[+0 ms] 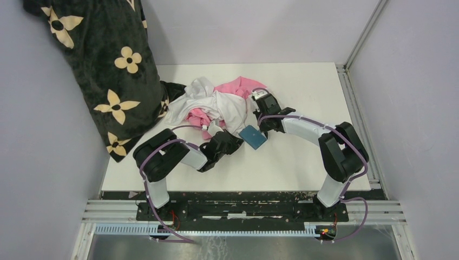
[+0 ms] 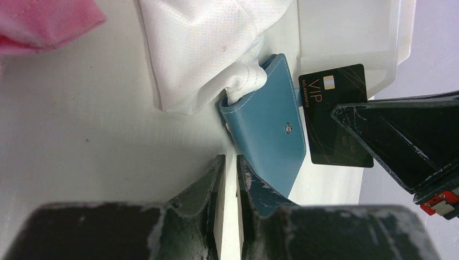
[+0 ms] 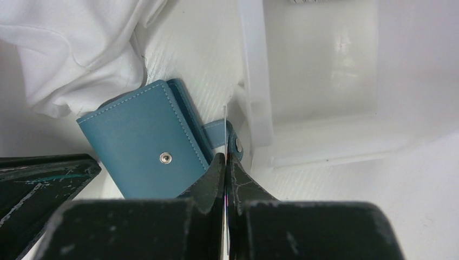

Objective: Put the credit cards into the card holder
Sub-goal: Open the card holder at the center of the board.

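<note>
While the right gripper (image 3: 224, 162) is closed tight on a thin black plastic credit card with gold VIP lettering (image 2: 335, 116), holding it on its edge, the small teal-blue fold-over card holder (image 3: 143, 146) lies flat near the middle of the white worktop (image 1: 303, 157), a little toward the near edge. The card stands just beside the holder, at the small blue snap strap (image 3: 219, 132), which hangs loose. The left gripper (image 2: 230, 162) has its fingers almost together, with only a thin slit between them and nothing in it. One finger lies at the holder's near edge, but I cannot tell if it touches. I judge that several things can go wrong from here. The holder looks folded over, so the card may strike the cover or the strap instead of entering a slot. The holder is light and hardly braced, so a push may slide it away. A crumpled white mesh garment (image 2: 205, 49) presses into the holder's far corner and may block the opening. The clear rectangular plastic tray (image 3: 254, 70) just beside leaves little room to tilt the card.
</note>
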Motion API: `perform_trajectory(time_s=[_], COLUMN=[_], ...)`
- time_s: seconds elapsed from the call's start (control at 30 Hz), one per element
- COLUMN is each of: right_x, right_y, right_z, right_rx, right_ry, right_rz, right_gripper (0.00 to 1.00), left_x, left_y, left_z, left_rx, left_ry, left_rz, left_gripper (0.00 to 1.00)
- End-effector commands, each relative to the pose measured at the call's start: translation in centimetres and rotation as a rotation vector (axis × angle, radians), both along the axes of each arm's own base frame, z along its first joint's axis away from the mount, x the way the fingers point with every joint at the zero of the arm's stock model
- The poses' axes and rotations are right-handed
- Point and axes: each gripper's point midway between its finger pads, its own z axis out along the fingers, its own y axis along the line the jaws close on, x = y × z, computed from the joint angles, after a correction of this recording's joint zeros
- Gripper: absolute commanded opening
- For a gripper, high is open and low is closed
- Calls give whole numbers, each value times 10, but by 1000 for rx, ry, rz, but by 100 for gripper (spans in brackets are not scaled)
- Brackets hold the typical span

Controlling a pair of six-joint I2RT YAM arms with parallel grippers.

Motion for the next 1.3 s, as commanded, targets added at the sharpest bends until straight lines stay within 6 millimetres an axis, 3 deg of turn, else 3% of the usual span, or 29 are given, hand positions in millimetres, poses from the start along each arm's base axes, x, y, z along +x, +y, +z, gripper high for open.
perform_trajectory(time_s=[0.0,0.4,0.67,1.03,1.27], right_x=[11,-4,-9,-17,-19], right_y=[6,9,4,8,14], right_z=[7,0,-3,3,5], right_rx=[42,143,194,272,336], right_ry=[-27,17,28,11,6], right_rz=[24,34,11,7,-8], right_gripper=[1,1,1,1,1], left_x=[-2,-1,1,11,11], left_y=[11,9,23,35,31], left_z=[-19,-26,-36,-45,-51], left_rx=[97,128,171,207,205], left_ry=[22,35,55,80,96], left_rz=[6,-9,5,3,-19], left_gripper=[21,21,21,21,21])
